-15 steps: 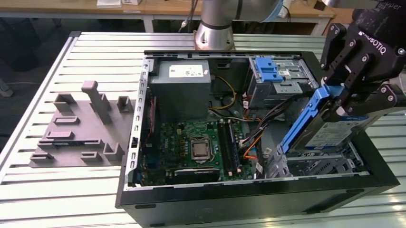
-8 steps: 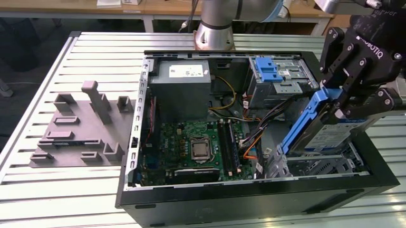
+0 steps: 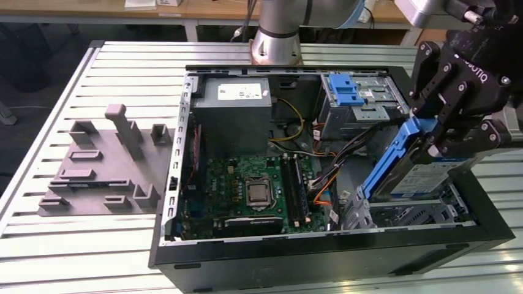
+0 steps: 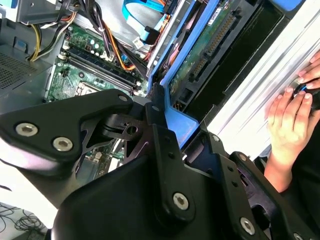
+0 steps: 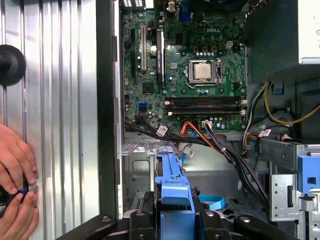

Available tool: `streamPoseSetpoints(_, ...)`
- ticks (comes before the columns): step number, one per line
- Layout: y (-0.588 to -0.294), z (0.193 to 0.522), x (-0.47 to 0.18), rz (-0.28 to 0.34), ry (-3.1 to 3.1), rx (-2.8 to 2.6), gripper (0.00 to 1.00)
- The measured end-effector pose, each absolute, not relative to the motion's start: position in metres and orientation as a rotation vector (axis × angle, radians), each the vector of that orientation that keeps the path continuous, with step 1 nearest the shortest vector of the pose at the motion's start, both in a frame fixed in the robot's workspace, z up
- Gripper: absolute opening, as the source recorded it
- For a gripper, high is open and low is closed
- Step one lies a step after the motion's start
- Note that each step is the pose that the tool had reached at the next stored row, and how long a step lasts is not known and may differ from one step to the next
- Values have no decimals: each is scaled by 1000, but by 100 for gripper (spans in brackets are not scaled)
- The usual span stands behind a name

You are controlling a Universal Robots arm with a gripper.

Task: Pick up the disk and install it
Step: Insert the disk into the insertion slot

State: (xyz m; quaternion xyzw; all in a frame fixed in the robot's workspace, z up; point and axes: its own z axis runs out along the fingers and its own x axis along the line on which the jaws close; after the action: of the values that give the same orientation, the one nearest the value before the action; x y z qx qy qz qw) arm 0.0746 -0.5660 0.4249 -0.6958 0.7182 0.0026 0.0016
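The disk [image 3: 421, 176], silver with a white-and-blue label and blue rails, hangs tilted over the metal drive bay [image 3: 413, 215] at the front corner of the open computer case [image 3: 327, 260], on the exterior view's right. My black gripper [image 3: 451, 136] is shut on its upper end. The second wrist view shows the disk's green circuit-board underside [image 4: 205, 45], with a blue rail running into the gripper [image 4: 167, 125]. In the first wrist view, the blue rail end [image 5: 172, 185] sticks out from between the fingers [image 5: 210, 222], above the bay floor.
Inside the case are a green motherboard [image 3: 253, 184], a grey power supply [image 3: 237, 98], loose cables [image 3: 327, 177] and a drive cage with a blue tab [image 3: 347, 92]. A grey fixture block [image 3: 106, 165] sits on the slatted table. A person's hands [image 5: 15, 170] rest beside the case.
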Motion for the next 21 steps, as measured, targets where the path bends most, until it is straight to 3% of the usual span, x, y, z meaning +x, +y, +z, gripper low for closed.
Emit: streamPoseSetpoints(21, -566, 404, 75, 8, 2254, -2184, 37)
